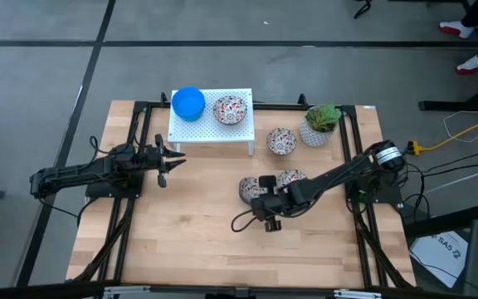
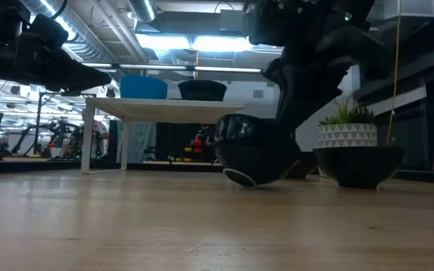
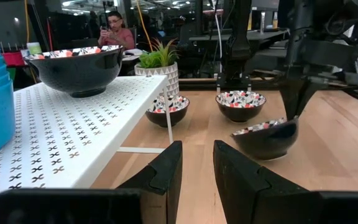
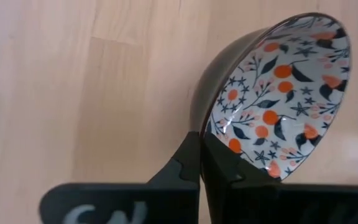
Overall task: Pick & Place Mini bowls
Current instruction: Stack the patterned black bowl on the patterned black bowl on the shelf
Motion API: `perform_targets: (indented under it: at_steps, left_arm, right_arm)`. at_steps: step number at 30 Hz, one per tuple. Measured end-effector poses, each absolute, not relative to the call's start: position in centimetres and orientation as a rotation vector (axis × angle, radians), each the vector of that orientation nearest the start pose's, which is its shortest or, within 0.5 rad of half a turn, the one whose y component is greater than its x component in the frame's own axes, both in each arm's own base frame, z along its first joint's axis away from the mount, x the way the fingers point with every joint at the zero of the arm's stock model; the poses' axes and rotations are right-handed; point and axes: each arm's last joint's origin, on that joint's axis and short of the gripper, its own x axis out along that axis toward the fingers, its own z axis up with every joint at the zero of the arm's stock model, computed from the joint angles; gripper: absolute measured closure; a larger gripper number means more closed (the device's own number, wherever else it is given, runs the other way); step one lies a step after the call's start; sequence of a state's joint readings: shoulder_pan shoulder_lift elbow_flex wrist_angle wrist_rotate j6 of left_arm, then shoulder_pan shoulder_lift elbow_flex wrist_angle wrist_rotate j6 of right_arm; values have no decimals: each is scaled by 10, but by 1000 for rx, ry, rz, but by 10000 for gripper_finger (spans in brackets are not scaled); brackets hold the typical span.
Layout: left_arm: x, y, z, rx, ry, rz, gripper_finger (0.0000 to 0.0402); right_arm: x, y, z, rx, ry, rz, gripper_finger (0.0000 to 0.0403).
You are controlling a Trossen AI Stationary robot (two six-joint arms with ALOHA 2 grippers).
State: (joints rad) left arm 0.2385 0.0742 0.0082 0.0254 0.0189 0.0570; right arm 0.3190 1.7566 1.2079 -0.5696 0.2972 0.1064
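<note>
**Right gripper pinches a flowery bowl by its rim**

The right gripper [image 1: 265, 204] is low over the middle of the wooden table [image 1: 189, 241]. Its two fingers are squeezed together on the rim of a flowery bowl [image 4: 278, 93], one finger inside and one outside. The bowl is tipped up on its side. In the low view the tipped bowl [image 2: 253, 158] touches the table only at its bottom edge.

A second flowery bowl [image 1: 291, 178] sits on the table just beside the held one, on the side nearer the plant. A third flowery bowl [image 1: 281, 140] sits farther back, between the little white shelf [image 1: 210, 131] and the white pot with a green plant [image 1: 318, 126].

Two things sit on top of the shelf. One is a stack of blue bowls [image 1: 188, 102] at the left end. The other is a fourth flowery bowl [image 1: 230, 109], right next to the stack but not touching it.

The left gripper [image 1: 169, 161] hangs in the air on the left side of the table, near the front of the shelf. Its fingers [image 3: 166, 174] are a little way apart and hold nothing.

Far behind the table, in the left wrist view, a person [image 3: 115, 34] sits in the room
</note>
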Motion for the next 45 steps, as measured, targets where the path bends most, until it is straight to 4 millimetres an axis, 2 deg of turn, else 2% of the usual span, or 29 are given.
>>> perform_targets:
  at_steps: [12, 20, 25, 36, 45]
  left_arm:
    - [99, 23, 163, 52, 47, 218, 315]
    - [99, 24, 163, 52, 47, 218, 315]
    - [99, 24, 163, 52, 47, 218, 315]
    - [99, 23, 163, 51, 47, 218, 315]
    - [99, 24, 163, 51, 47, 218, 315]
  right_arm:
    - [343, 104, 216, -471, 1043, 96, 399]
    - [337, 98, 215, -602, 1108, 4, 398]
    - [337, 98, 215, -611, 1110, -4, 398]
    - [345, 100, 183, -703, 1218, -6, 397]
    - [345, 99, 181, -690, 1222, -1, 349]
